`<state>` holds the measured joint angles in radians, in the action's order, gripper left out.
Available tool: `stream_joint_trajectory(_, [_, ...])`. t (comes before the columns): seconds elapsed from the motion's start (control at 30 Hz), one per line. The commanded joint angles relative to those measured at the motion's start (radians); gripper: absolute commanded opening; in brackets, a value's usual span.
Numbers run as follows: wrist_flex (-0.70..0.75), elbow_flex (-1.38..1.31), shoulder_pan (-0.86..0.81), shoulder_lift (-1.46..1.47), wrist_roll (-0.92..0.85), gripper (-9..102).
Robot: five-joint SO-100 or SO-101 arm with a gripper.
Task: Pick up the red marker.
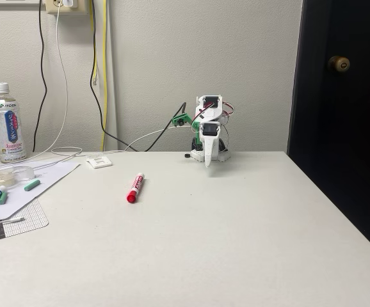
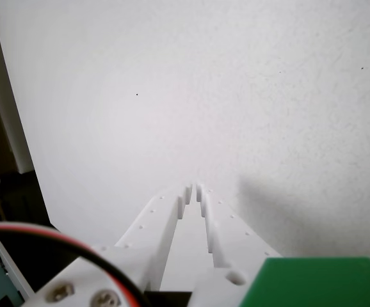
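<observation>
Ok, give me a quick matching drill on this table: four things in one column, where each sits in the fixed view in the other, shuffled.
Things:
1. red marker
2. tea bottle
3. tool
4. door knob

Places:
A. upper right, on the dark door
B. far left, by the wall
C. lying on bare table, left of centre
D. rear centre, pointing down at the table

Pairs: 1-C, 2-B, 3-D, 4-A
</observation>
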<state>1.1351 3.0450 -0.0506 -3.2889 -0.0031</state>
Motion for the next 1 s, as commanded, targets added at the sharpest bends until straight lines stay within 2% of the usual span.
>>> stream_joint_trajectory(0.0, [0.005,-0.031,-0.005,-0.005,-0.002,0])
stream_joint_trajectory(0.97, [0.006,-0.031,-0.014,-0.005,0.005,0])
